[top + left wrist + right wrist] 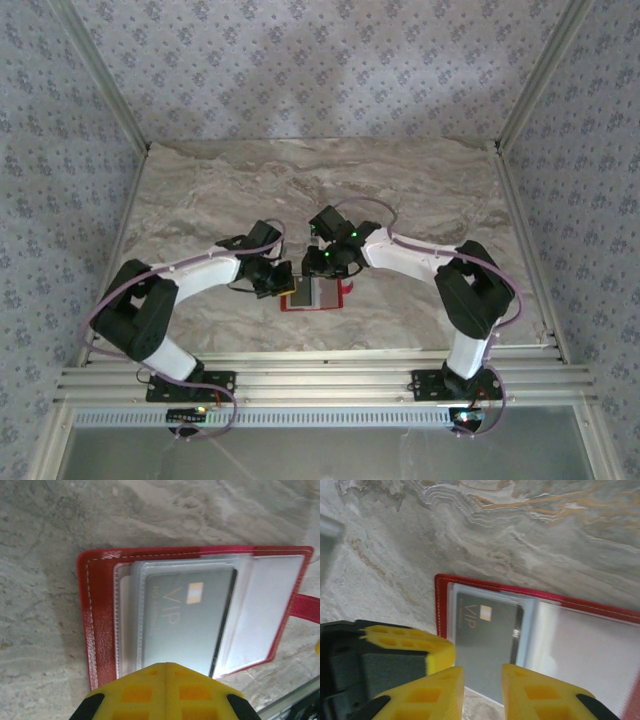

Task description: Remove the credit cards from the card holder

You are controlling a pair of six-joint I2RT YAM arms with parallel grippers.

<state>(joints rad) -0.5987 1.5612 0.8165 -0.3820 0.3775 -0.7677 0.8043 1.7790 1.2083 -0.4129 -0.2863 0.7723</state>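
Note:
The red card holder (312, 296) lies open and flat on the marble table (420, 190). A grey credit card marked VIP (185, 620) sits inside its clear pocket (260, 615), with more pocket sleeves stacked beside it. My left gripper (166, 665) is shut, its yellow tips meeting over the holder's near edge (95, 630). My right gripper (482, 680) is open, its two yellow fingers (435, 692) straddling the near edge of the VIP card (487, 640). In the right wrist view the left gripper (407, 645) reaches in at the holder's (442, 605) left side.
A red closing strap (306, 607) sticks out from the holder's right side. The table's metal front rail (320, 375) runs close in front of the holder, and patterned walls (60, 180) enclose the table.

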